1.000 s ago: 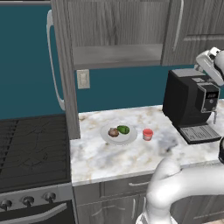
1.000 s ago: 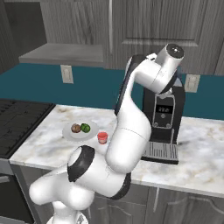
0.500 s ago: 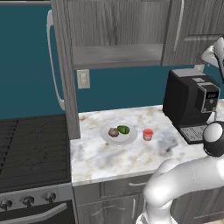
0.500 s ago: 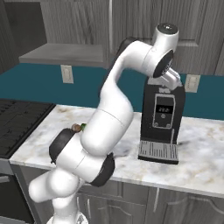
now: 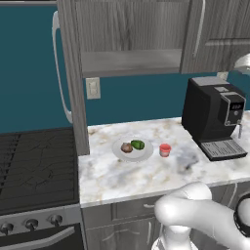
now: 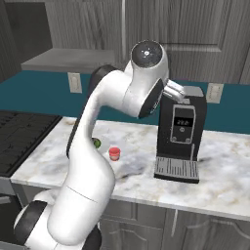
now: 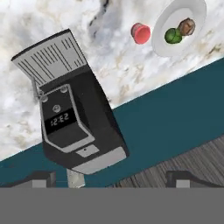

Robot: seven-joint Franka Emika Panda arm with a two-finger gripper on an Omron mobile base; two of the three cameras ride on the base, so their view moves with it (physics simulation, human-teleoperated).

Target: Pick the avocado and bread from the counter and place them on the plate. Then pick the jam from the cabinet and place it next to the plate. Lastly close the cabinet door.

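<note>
Even, flat rendered light (soft shadows only), sharp throughout, no glare.

Bench (image 5: 146,178): we record white stone marbled with beige and grey veins.
Plate (image 5: 118,152): pale white-grey, plain.
Avocado (image 5: 138,144): glossy green.
Bread (image 5: 127,147): brown, with a paler patch.
Jam (image 5: 165,150): red jar, pinkish lid.
Cabinet (image 5: 132,29): we note grey wood-grain, the inner shelf the same grey.
Cabinet door (image 5: 73,83): grey wood-grain, with a white-silver bar handle.
Coffee machine (image 5: 212,116): black body, silver-grey top and drip tray, small dark display with white digits.
Wall (image 5: 29,73): flat teal; we list a cream outlet plate on it.
Stove top (image 5: 34,166): black.
Fingers (image 7: 43,178): dark grey.
</note>
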